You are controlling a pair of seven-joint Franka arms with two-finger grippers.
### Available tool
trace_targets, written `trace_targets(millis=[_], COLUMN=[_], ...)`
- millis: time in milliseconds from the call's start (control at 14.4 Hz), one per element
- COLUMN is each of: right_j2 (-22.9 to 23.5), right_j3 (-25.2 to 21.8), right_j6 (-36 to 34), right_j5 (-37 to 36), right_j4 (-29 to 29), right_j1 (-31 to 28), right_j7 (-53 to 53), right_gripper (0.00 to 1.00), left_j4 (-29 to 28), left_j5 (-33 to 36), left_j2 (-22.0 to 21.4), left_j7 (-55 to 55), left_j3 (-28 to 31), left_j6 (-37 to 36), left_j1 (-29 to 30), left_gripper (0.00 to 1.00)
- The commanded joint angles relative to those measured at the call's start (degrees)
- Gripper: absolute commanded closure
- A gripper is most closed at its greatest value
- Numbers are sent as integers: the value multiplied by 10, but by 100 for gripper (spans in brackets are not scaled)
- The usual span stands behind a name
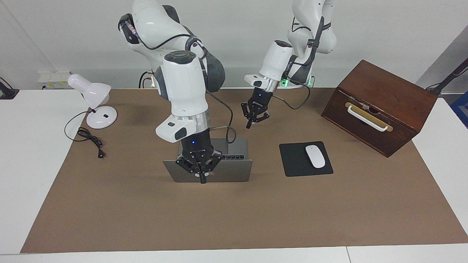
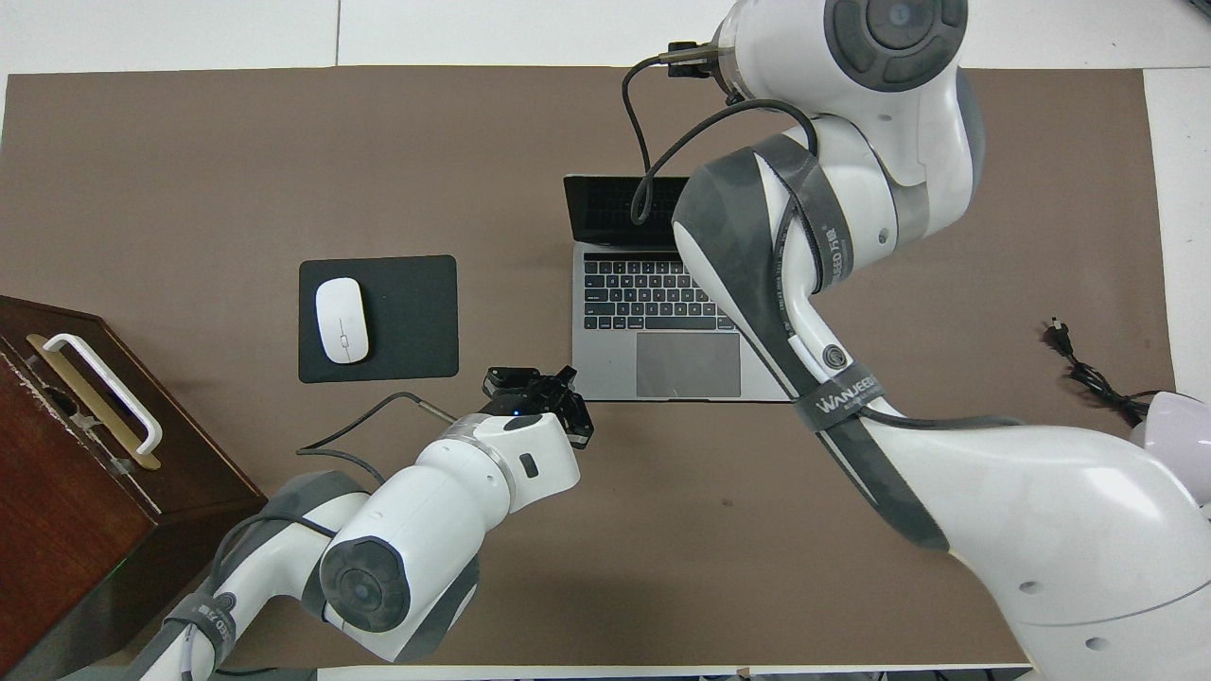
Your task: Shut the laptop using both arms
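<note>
On the brown mat [image 1: 146, 219], the right hand [image 1: 203, 179] hides the laptop [image 1: 234, 174] logo.

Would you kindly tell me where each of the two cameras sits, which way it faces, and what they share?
Facing view: high across the table, looking toward the robots; both white arms are cut off by the top edge, the right end effector by the lid of the open silver-grey laptop, the left end effector over the brown mat.
Overhead view: high above the robots' end, looking forward and steeply down; both arms enter from the bottom.
Shared: the laptop, the white mouse on the black mouse pad, the dark wooden box, the white desk lamp.
</note>
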Motion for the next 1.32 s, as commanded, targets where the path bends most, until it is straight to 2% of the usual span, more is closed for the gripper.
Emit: trace_targets(millis=[0, 209, 417, 974, 1252], right_j2=[7, 5, 5, -3, -12], right_j3=[3, 2, 3, 3, 3], right_j6=[-16, -31, -32, -49, -103], right_j5=[45, 58, 59, 90, 110], right_j4=[12, 4, -13, -67, -69], right_j1=[-1, -6, -9, -31, -32], right_j7=[11, 11, 11, 10, 10], right_gripper=[100, 100, 100, 100, 100], left_j4=[-2, -2, 2, 4, 3], left_j5=[-9, -8, -8, -7, -7], left_j2=[19, 40, 94, 190, 194], left_j7=[-1, 1, 5, 23, 38], left_j3=[10, 10, 10, 12, 12], left_j6=[35, 61, 128, 243, 247], left_j1=[-20, -28, -36, -36, -34], left_gripper=[100, 100, 100, 100, 100])
